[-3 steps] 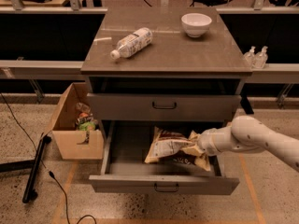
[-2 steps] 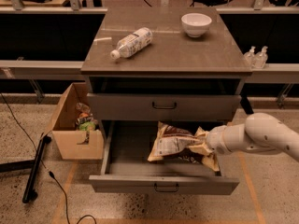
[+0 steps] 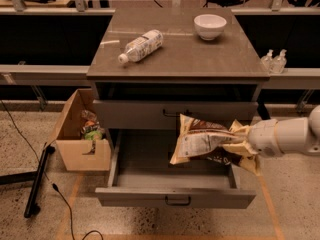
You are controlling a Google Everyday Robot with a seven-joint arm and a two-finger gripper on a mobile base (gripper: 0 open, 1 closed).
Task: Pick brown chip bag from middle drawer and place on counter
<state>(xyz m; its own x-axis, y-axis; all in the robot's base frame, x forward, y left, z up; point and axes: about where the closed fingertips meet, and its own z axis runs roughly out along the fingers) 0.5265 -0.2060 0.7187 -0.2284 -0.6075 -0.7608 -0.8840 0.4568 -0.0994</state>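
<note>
The brown chip bag (image 3: 202,141) is in the air, clear of the drawer floor! The gripper (image 3: 243,146), on a white arm (image 3: 287,136) reaching in from the right, is pinched on the bag's right end, with crumpled tan foil bunched around it. The bag stretches out to the left, white panel facing us, over the right half of the middle drawer (image 3: 175,197), which stands pulled wide open. From where I stand the bag's top edge crosses the shut drawer front (image 3: 140,115) above. Up on the counter (image 3: 200,59), a clear plastic bottle (image 3: 140,45) lies on its side at the left, and a white bowl (image 3: 210,25) sits far right. Down on the floor to the left is an open cardboard box (image 3: 80,146).
</note>
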